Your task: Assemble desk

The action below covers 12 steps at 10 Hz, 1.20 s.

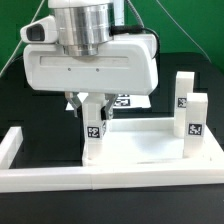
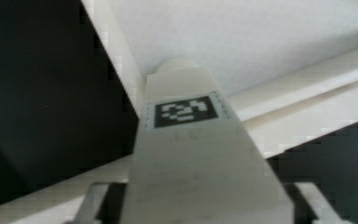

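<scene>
My gripper point(image 1: 93, 108) is shut on a white square-post leg point(image 1: 95, 130) with a black-and-white tag. It holds the leg upright at the corner of the white desk tabletop point(image 1: 145, 147) on the exterior view's left. I cannot tell whether the leg's foot sits in a socket. Two more tagged legs point(image 1: 184, 96) point(image 1: 197, 122) stand upright at the tabletop's side on the exterior view's right. In the wrist view the held leg point(image 2: 190, 140) fills the middle between my fingers point(image 2: 115, 200), with the tabletop point(image 2: 229, 35) beyond its tip.
A long white border frame point(image 1: 20, 150) runs along the front and the exterior view's left of the tabletop. Black tags of the marker board point(image 1: 126, 100) show behind my gripper. The table surface is black point(image 2: 34, 100).
</scene>
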Available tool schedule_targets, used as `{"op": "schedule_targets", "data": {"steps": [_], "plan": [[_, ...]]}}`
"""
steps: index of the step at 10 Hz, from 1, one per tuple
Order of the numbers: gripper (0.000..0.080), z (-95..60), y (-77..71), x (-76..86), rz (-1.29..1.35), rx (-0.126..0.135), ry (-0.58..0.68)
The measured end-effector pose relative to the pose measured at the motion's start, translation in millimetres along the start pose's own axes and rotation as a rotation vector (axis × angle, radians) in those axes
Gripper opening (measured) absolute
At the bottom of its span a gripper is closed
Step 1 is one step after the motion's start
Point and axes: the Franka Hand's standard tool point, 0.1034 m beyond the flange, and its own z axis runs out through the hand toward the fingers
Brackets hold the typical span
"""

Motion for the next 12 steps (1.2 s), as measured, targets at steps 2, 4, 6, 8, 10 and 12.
{"op": "schedule_targets", "data": {"steps": [2,4,6,8,10,12], "plan": [[0.0305,0.0,0.0,0.0,-0.008,0.0,0.0],[0.0493,-1.1,-0.4,0.6,-0.007,0.002,0.002],[0.0615,-27.4,-3.6,-1.1,0.012,0.033,-0.023],[0.0639,-62.1,-5.1,-4.8,0.028,0.059,-0.103],[0.0648,-67.9,-6.4,2.7,0.034,0.06,-0.103],[0.0649,-67.4,-6.1,2.3,0.034,0.06,-0.104]]}}
